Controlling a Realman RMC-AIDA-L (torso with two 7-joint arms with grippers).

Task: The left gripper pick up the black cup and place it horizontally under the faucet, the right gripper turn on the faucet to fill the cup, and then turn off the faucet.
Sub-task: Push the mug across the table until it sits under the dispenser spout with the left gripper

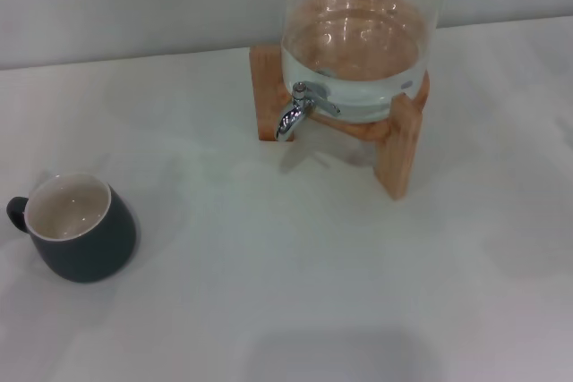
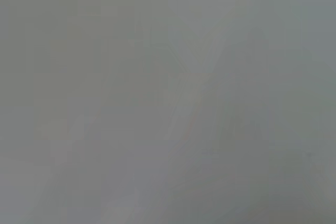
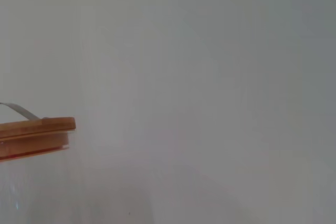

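Standing upright on the white table (image 1: 295, 292), near-left, the black cup (image 1: 81, 230) has its mouth up and its handle pointing left. Faucet (image 1: 295, 114) sits far-centre on the glass water dispenser (image 1: 358, 42) w/ wooden stand (image 1: 398, 149), well apart from the cup. Right wrist view shows only the dispenser's wooden lid (image 3: 34, 137) vs. a plain wall. Neither gripper is in view; grip state of both: cannot tell.
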